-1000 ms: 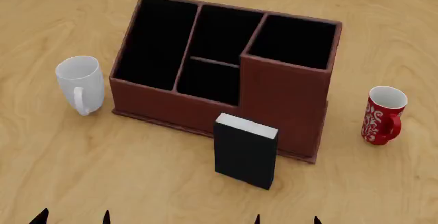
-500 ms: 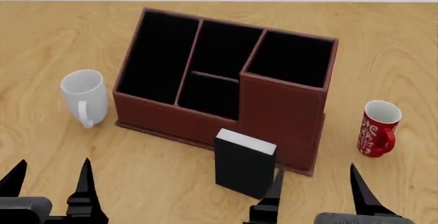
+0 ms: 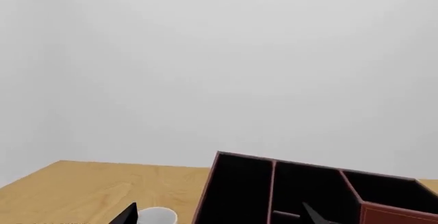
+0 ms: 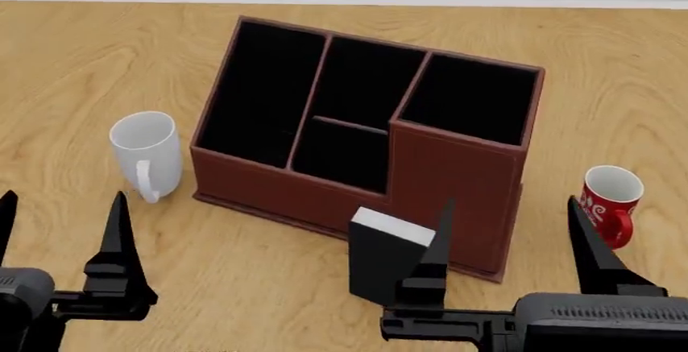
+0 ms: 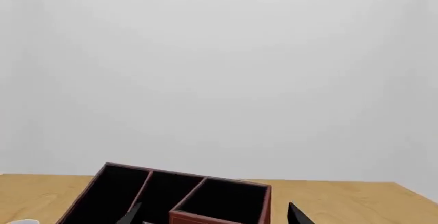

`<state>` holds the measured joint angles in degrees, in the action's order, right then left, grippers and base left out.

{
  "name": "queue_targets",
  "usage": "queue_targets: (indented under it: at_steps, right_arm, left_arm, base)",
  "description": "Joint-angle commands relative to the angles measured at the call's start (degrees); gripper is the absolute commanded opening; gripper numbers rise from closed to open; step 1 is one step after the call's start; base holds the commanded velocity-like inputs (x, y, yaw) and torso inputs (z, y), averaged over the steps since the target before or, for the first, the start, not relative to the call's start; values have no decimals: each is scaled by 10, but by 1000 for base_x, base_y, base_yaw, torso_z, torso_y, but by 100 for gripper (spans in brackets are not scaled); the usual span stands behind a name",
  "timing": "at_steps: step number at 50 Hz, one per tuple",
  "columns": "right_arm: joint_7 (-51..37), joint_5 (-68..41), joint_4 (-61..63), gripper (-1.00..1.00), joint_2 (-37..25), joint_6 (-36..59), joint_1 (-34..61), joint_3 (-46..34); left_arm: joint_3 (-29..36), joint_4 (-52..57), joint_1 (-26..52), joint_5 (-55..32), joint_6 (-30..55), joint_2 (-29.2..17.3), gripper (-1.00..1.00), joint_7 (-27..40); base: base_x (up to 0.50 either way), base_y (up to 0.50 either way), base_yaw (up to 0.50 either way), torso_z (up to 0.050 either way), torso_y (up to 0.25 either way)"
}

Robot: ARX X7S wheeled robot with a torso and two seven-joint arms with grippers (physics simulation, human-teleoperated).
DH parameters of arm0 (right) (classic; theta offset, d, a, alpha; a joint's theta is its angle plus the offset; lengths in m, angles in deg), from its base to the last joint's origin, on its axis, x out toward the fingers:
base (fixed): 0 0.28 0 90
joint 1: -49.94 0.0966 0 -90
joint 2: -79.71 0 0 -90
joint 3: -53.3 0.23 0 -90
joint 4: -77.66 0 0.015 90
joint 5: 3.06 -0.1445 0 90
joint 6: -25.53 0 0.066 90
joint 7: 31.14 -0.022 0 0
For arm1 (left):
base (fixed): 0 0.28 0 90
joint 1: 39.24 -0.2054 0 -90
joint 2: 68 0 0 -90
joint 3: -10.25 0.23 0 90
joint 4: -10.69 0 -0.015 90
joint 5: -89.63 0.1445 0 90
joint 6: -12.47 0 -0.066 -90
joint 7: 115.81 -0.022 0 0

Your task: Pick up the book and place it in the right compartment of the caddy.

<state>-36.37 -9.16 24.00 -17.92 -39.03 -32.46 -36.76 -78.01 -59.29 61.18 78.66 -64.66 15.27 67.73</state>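
Black fingers of your right gripper (image 4: 505, 239) stand spread wide, nothing between them. The inner finger rises in front of the book's (image 4: 382, 259) right edge in the head view, but whether it touches the cover cannot be told from here. The outer finger stands well to the right, nearer the red mug (image 4: 611, 204).

Your left gripper (image 4: 60, 235) is likewise parted and empty, hanging over bare table (image 4: 269, 287), in front of the white mug (image 4: 147, 155) and clear of it.

Both wrist cameras look out level over the caddy (image 4: 279, 187) toward the wall, so the claws seem to sit low and nearly horizontal, which suits taking an upright book from the side.

That book stands on end on the table, just in front of the caddy's tall end, white page edges up. It is not yet held.

Directly behind it lies the right compartment (image 4: 473, 98), open at the top and empty, its walls clearly higher than the book. I judge you would need to lift clear of that front wall before lowering in.
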Motion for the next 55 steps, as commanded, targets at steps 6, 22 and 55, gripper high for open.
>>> queue_targets:
  at_steps: [6,22,55]
  right_arm:
    - [-15,7,16,100,-11,14,5,-18]
    - [-15,-7,19,100,-17,15,8,-30]
    - [-28,-6,26,100,-30,23,10,-63]
  left_arm:
    - [-6,16,2,0,-11,-13,100,23]
    - [5,31,-10,40,-37,-23,100,55]
    - [2,32,-28,31,-54,-44,100,68]
  base:
    - [0,0,500,0,0]
    - [0,0,500,0,0]
    - [0,0,500,0,0]
